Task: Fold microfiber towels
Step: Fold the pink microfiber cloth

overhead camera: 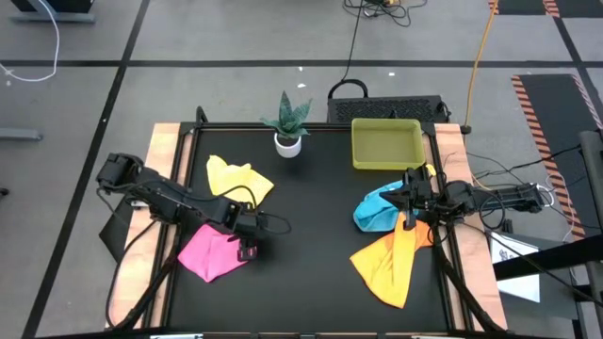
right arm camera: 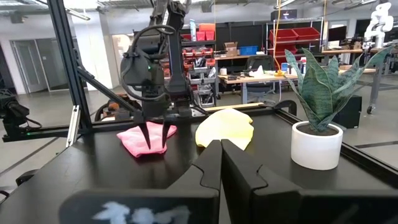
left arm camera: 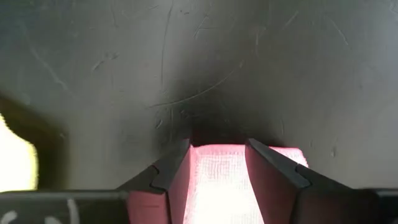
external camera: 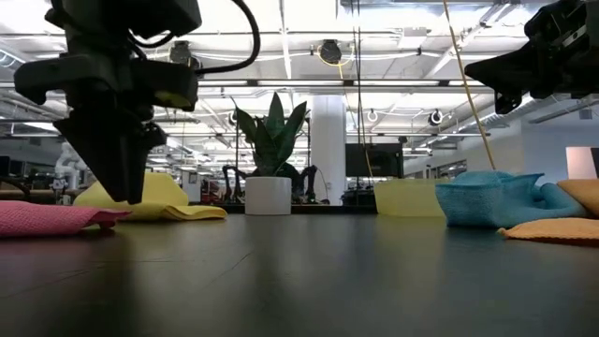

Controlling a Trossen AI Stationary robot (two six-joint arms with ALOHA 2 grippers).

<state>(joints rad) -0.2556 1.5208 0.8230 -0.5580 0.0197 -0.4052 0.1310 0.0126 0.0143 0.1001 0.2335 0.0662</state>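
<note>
Pink towel (left arm camera: 217, 186) between parted left end effector (overhead camera: 247, 247) fingers, counter (overhead camera: 311, 226).
Nothing gripped; right end effector (overhead camera: 412, 200) closed, empty, above blue towel (overhead camera: 377, 209).

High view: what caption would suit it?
Left gripper open over the pink towel; yellow, blue, orange towels wait.

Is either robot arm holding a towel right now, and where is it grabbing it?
No. The left tool is open just above the pink towel's edge, gripping nothing. The right tool is shut and empty.
</note>
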